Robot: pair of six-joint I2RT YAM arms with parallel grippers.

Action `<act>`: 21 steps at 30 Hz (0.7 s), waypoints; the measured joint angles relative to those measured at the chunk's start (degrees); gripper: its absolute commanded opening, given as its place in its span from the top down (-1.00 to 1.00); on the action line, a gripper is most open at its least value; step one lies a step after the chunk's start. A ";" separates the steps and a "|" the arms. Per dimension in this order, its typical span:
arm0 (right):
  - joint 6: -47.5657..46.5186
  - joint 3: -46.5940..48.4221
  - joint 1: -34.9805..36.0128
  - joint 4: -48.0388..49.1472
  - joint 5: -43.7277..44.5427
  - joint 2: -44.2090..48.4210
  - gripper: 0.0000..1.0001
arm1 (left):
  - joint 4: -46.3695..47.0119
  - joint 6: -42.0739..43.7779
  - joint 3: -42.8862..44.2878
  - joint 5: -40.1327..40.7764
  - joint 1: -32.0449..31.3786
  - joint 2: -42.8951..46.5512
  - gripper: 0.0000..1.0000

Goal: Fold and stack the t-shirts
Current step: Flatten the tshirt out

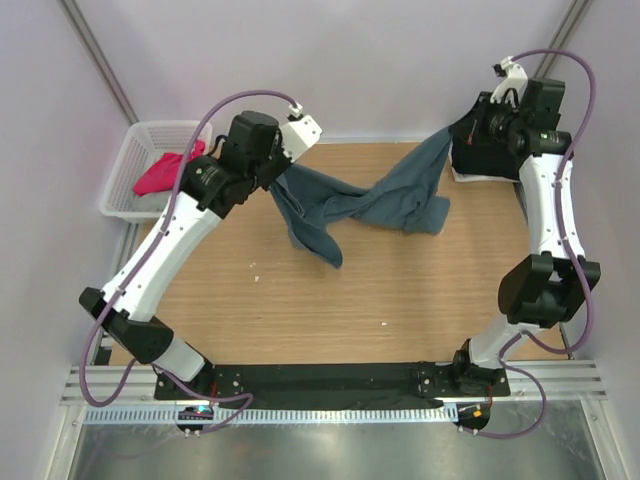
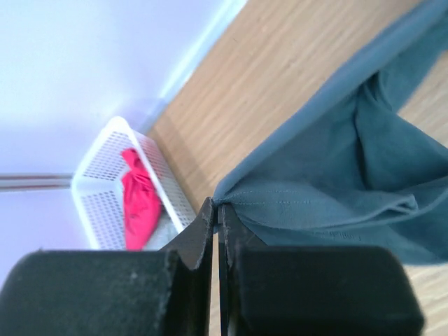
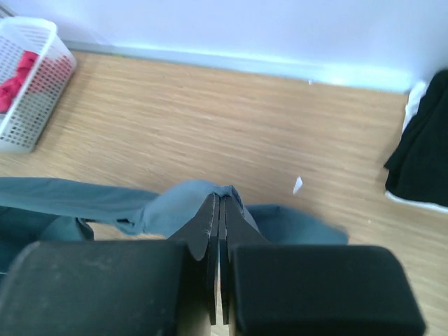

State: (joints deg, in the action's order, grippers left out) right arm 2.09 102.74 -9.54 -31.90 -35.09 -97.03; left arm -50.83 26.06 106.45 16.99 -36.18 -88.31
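The slate blue-grey t-shirt (image 1: 380, 200) hangs twisted between my two grippers above the wooden table (image 1: 400, 290). My left gripper (image 1: 276, 172) is shut on its left edge, seen in the left wrist view (image 2: 218, 204) with the cloth (image 2: 336, 182) stretching away to the right. My right gripper (image 1: 462, 128) is shut on its right edge, seen in the right wrist view (image 3: 220, 195) with cloth (image 3: 168, 203) bunched over the tips. A black t-shirt (image 3: 423, 154) lies folded at the far right, under my right arm (image 1: 475, 160). A magenta-pink t-shirt (image 1: 165, 172) lies in the basket.
A white mesh basket (image 1: 135, 150) stands at the table's far left corner, also in the left wrist view (image 2: 98, 189) and the right wrist view (image 3: 28, 77). Something light grey lies under the pink shirt. Small white scraps (image 1: 384, 323) lie on the table. Walls close the back and sides.
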 measured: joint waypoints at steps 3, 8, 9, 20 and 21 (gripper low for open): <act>0.00 2.86 0.02 -1.16 -1.09 1.95 0.97 | 0.11 2.29 1.62 1.29 -0.20 0.26 1.00; 0.44 5.68 -0.26 -2.89 -2.45 6.45 0.97 | 0.44 6.78 1.66 2.93 -0.17 2.27 1.00; 0.52 5.68 -0.35 -3.15 -2.78 7.93 0.97 | 0.59 7.48 1.66 3.06 -0.17 2.97 1.00; -0.63 -7.34 -0.59 -12.81 -13.20 25.03 0.97 | 0.44 7.45 -7.87 2.32 -0.17 12.70 1.00; -0.59 -10.36 -0.52 -14.19 -14.29 25.38 0.97 | -0.09 6.97 -8.98 1.68 -0.17 12.26 1.00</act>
State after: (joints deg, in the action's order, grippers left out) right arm 1.50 92.38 -10.07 -46.09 -49.39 -71.66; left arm -50.92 33.04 97.47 18.68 -36.36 -76.05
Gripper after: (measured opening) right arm 0.031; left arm 0.008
